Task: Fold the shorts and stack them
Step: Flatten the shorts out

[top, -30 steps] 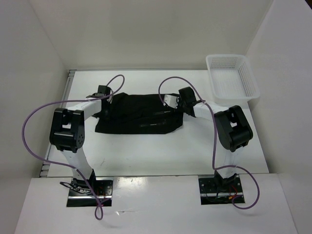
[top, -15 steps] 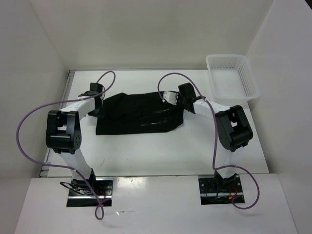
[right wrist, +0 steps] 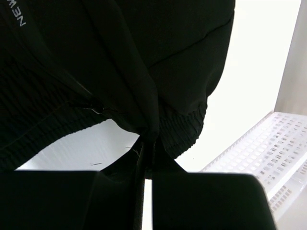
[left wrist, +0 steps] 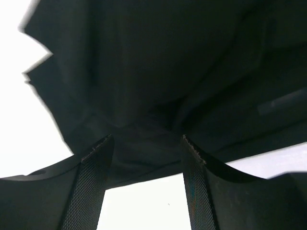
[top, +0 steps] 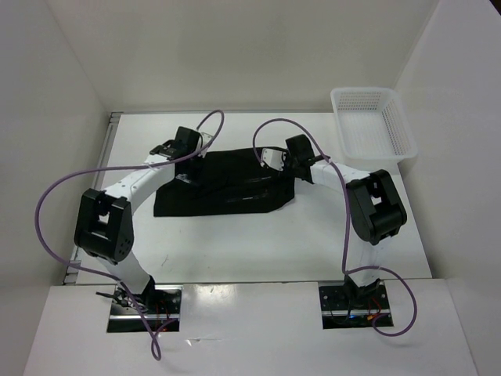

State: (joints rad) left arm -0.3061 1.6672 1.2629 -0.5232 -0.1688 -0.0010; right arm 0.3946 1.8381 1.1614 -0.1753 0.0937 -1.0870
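Observation:
The black shorts (top: 227, 184) lie crumpled across the middle of the white table. My left gripper (top: 188, 155) is above their left part. In the left wrist view it (left wrist: 146, 139) is open, its fingers (left wrist: 93, 182) wide apart, with nothing between the tips. My right gripper (top: 270, 160) is at the far right corner. In the right wrist view it (right wrist: 147, 141) is shut on a pinch of the shorts (right wrist: 120, 57) beside the ribbed waistband (right wrist: 184, 129). A small pale printed mark (right wrist: 15, 13) shows on the fabric.
A white mesh basket (top: 372, 125) stands at the table's far right corner; it also shows in the right wrist view (right wrist: 268, 153). White walls close in the table on the left, back and right. Purple cables loop above both arms.
My left arm has swung right, from the shorts' left edge to above their left part. The shorts' left side has shifted slightly. The right arm has hardly moved and keeps its hold.

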